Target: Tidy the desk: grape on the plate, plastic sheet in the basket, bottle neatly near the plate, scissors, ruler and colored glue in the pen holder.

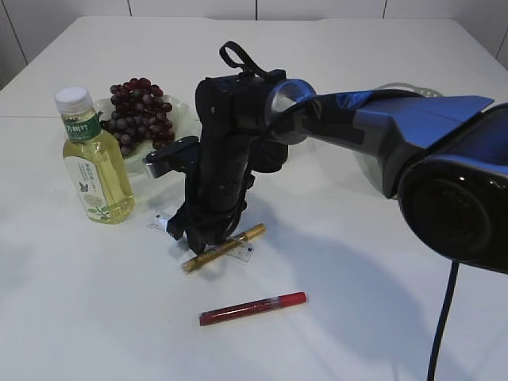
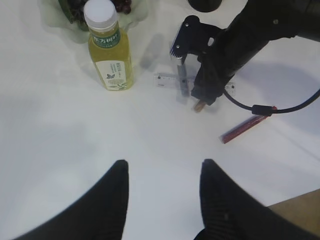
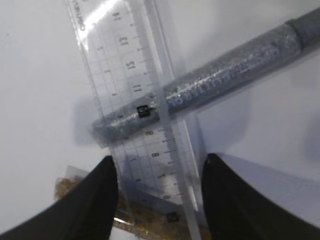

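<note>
My right gripper [image 3: 159,165] is open, low over the table, its fingers on either side of a clear ruler [image 3: 135,100]. The ruler lies across a silver glue pen [image 3: 225,70] and a gold glue pen [image 3: 125,215]. In the exterior view the right gripper [image 1: 186,230] covers the ruler [image 1: 238,252] beside the gold pen [image 1: 226,246]. A red glue pen [image 1: 252,308] lies nearer the front. Grapes [image 1: 139,111] sit on a pale plate [image 1: 181,107], with a yellow-green bottle [image 1: 94,159] upright beside it. My left gripper [image 2: 164,170] is open and empty, high above the table. Scissors and plastic sheet are out of view.
The right arm [image 1: 381,127] reaches across the middle of the table. A dark round object [image 2: 205,4], perhaps the pen holder, shows at the top edge of the left wrist view. A pale rounded thing [image 1: 409,90] is mostly hidden behind the arm.
</note>
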